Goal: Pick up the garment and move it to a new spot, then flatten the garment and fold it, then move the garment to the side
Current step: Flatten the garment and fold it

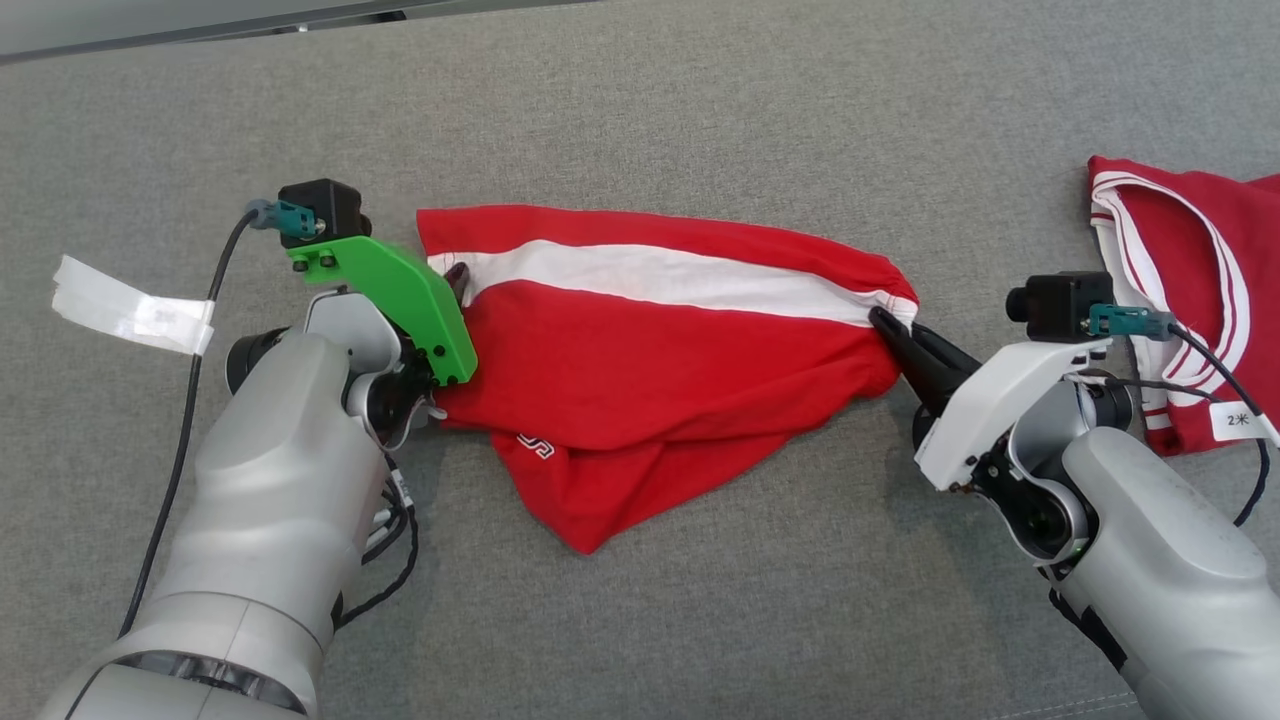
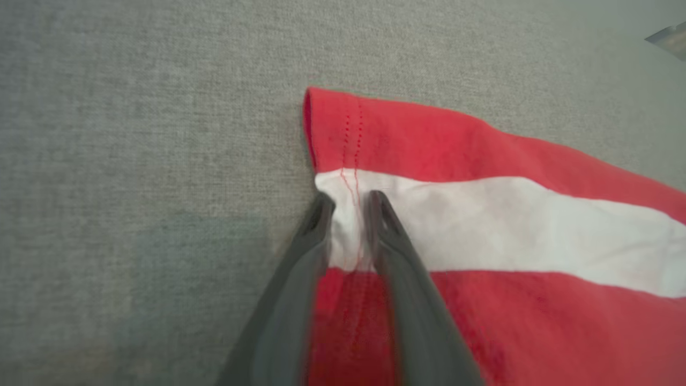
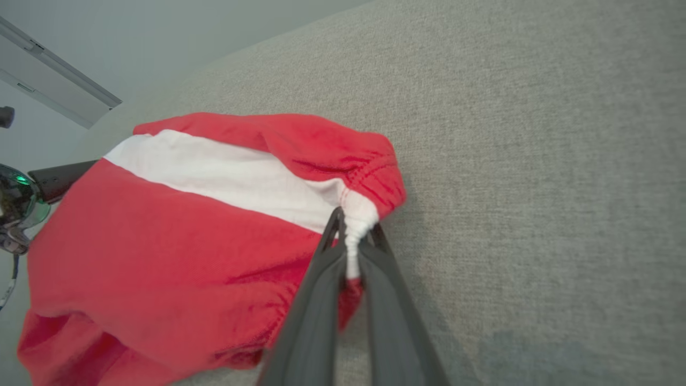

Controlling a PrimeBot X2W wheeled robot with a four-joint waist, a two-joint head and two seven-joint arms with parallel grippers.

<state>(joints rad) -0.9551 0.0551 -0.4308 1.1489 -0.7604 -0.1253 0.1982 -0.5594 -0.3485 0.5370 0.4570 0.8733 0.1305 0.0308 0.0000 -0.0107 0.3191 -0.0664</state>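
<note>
**Grey forearms flank a red garment stretched across the worktop**

Nearest the head camera, the left arm [image 1: 270, 520] and the right arm [image 1: 1170, 540] rise from the two lower corners, each reaching in towards one end of the garment [image 1: 650, 360]. The garment is red with a broad white stripe. It lies in the middle of the grey cloth-covered worktop [image 1: 700, 620], spread left to right, with a loose point of fabric hanging towards the near edge.

The left gripper [image 1: 458, 282] sits under a green bracket [image 1: 400, 290] at the garment's left end. In the left wrist view, the left gripper [image 2: 351, 206] has its jaws standing apart astride the stitched hem. The white stripe lies flat between them and is not pinched. One finger rests at the cloth's very edge and the other on the stripe.

The right gripper [image 1: 885, 320] comes from a white bracket [image 1: 1010, 390] to meet the garment's right end. In the right wrist view, the right gripper [image 3: 356, 225] has its jaws clenched on the hem, and the fabric is gathered into tight puckers around the grip.

Well apart at the far right lies a second red garment [image 1: 1180, 250] with white striped trim, and a small white label [image 1: 1235, 420] sits near its lower edge. A strip of pale tape [image 1: 130, 315] is stuck to the left arm's black cable [image 1: 185, 420].
</note>
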